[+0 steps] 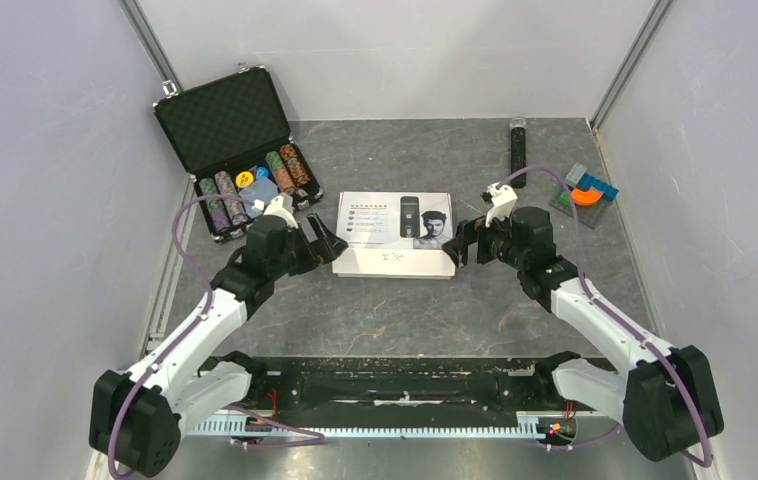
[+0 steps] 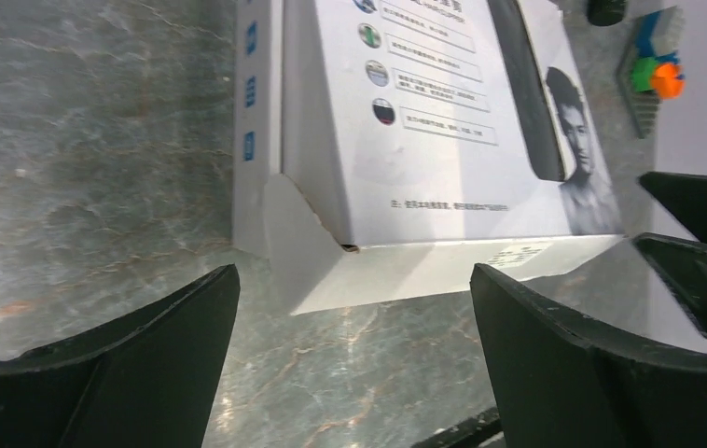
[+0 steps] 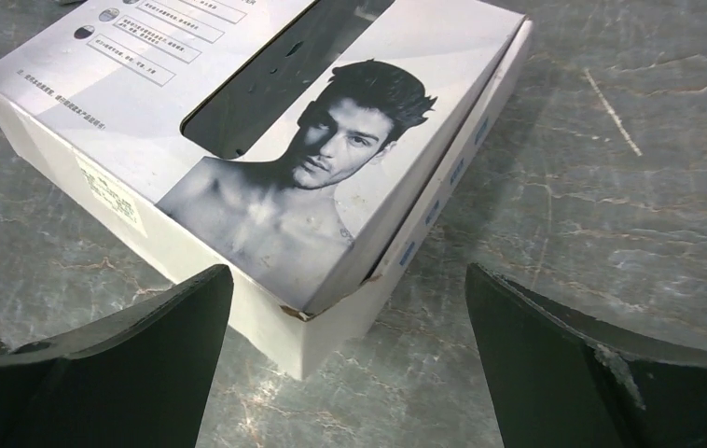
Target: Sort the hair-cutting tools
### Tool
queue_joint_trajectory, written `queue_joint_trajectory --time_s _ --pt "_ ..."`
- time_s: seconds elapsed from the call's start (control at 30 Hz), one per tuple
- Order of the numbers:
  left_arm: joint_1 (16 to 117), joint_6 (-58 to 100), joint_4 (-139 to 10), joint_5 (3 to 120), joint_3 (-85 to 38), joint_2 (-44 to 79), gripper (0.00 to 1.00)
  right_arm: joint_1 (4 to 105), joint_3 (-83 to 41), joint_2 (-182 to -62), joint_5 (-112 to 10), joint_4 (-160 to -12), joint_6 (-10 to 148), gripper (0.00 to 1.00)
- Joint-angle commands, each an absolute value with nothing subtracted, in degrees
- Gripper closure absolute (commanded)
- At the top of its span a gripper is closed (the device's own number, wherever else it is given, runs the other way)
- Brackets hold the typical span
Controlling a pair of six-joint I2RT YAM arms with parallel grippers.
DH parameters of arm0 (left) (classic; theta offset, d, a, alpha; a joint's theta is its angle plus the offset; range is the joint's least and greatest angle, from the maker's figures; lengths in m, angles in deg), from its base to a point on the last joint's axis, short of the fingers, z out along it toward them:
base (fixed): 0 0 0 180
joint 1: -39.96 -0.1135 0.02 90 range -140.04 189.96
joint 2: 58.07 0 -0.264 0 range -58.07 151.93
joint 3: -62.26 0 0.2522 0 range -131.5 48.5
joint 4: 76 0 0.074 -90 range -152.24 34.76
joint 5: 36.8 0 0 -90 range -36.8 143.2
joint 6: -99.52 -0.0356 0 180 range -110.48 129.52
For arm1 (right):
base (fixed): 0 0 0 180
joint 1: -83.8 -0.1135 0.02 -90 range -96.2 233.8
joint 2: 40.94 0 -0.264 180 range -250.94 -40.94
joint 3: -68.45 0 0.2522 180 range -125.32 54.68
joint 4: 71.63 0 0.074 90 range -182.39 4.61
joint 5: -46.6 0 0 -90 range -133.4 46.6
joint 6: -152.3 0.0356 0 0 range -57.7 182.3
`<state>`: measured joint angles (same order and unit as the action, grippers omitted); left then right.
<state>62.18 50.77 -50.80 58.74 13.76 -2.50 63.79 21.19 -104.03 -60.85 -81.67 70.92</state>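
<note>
— Where is the clipper?
— I see only a slim dark clipper shape (image 1: 410, 217) in the window of the white box (image 1: 380, 262) at mid-table, beside a printed man's face. I cannot tell whether it is tool or print.
— And your jaws?
— My left gripper (image 1: 323, 240) sits just off the box's left end and my right gripper (image 1: 462, 245) just off its right end. Both are spread wide and hold nothing.
— Beyond the box?
— An open chip case (image 1: 225, 120) lies behind it to the left, and a black stick (image 1: 518, 145) behind it to the right.

The white cardboard box (image 1: 395, 235) hides its contents; whether the dark strip (image 3: 275, 79) on its lid is print or window is unclear. Its small print is illegible. Both wrist views crop the box, and the finger bases of their own grippers (image 2: 352, 308).
</note>
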Motion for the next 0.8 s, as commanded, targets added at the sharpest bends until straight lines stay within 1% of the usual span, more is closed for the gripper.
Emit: queue_joint_trajectory --time_s 0.0,0.17,0.33,0.57,0.77 --pt "62.00 42.98 -46.72 55.19 10.29 -2.71 0.00 63.93 22.63 -100.22 -57.93 -80.76 65.62 0.02" --pt "62.04 38.91 -46.95 58.79 6.41 1.31 0.00 63.93 23.69 -99.05 -60.66 -76.61 64.29 0.02" --pt "62.04 31.80 -45.01 61.41 1.20 6.19 0.00 63.94 24.77 -100.74 -62.95 -73.41 63.23 0.02" --pt "62.14 25.18 -44.36 63.88 -1.06 10.62 0.00 63.93 24.37 -106.16 -70.52 -71.87 65.12 0.08" --pt "62.19 23.26 -43.94 64.65 -0.55 11.59 0.00 63.93 24.76 -107.21 -73.65 -72.30 67.02 0.13"
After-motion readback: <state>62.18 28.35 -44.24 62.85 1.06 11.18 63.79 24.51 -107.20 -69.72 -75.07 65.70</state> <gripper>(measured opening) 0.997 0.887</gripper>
